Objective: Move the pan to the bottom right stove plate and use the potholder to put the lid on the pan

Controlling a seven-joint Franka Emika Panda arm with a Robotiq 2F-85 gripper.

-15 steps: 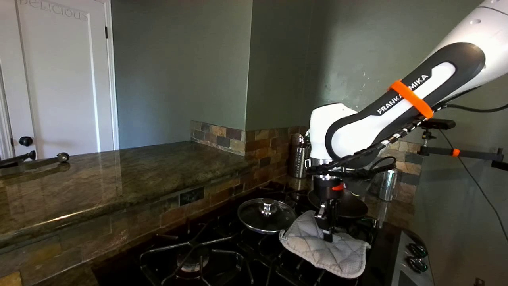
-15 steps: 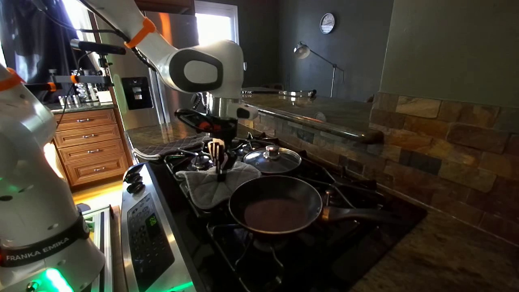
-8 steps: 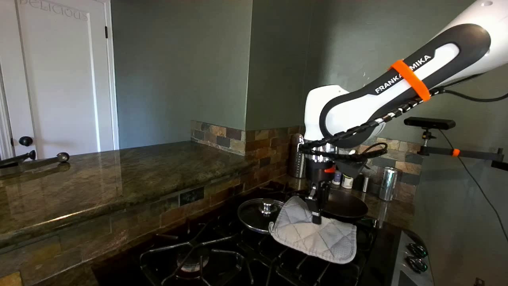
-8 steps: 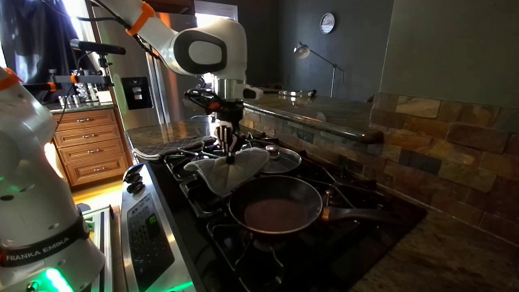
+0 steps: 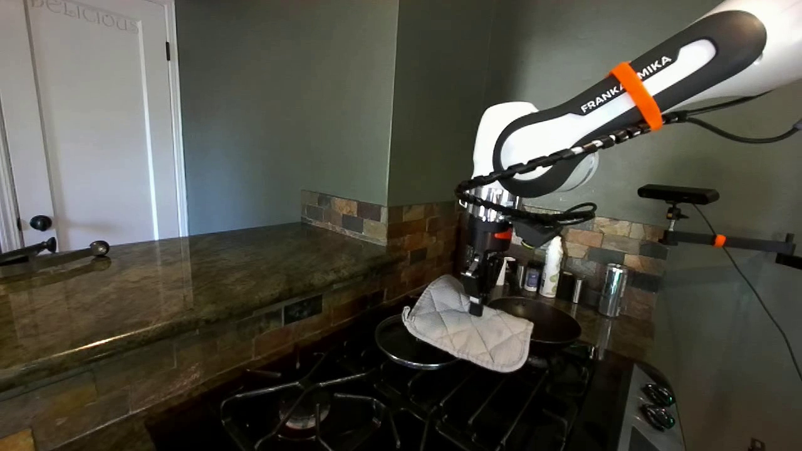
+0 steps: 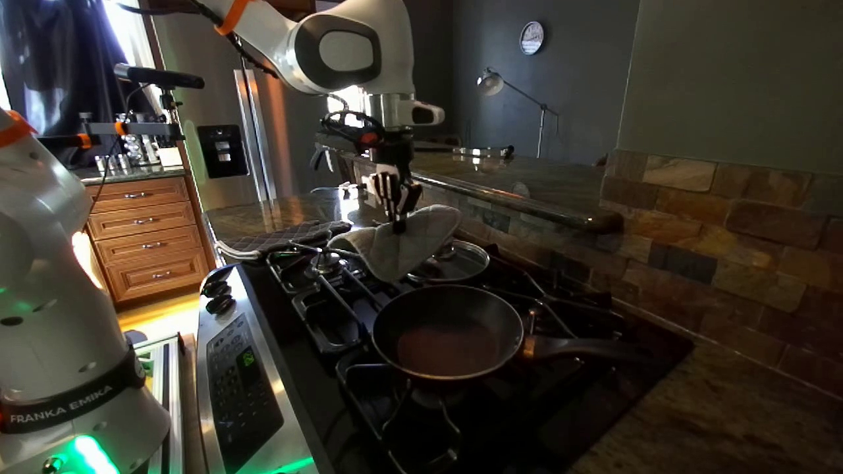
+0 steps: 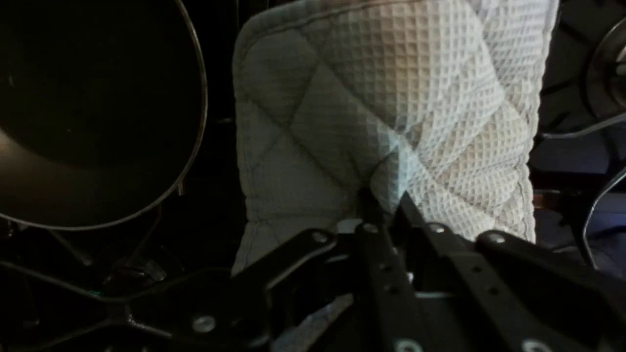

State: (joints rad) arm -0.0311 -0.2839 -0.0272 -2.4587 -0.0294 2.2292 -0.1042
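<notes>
My gripper (image 5: 476, 308) is shut on the middle of the pale quilted potholder (image 5: 495, 338), which hangs off the stove with its sides drooping. In the wrist view the potholder (image 7: 352, 122) spreads out beyond the closed fingertips. The glass lid (image 6: 464, 263) lies on the stove, partly covered from sight by the potholder in both exterior views; its knob is mostly hidden. The dark pan (image 6: 448, 349) sits on a burner beside the lid, its handle pointing toward the tiled wall. At the left of the wrist view the pan (image 7: 98, 122) shows its rim.
Black burner grates (image 5: 301, 401) cover the stove. A raised stone counter (image 5: 188, 288) runs alongside. Bottles (image 5: 551, 269) and a steel canister (image 5: 613, 289) stand behind the pan. A dark quilted cloth (image 6: 283, 238) lies on the counter past the stove; control knobs (image 6: 219, 293) line its front.
The gripper has risen from the grates with the potholder and moved over toward the lid, so that the potholder now covers part of it. Pan and lid have stayed in place.
</notes>
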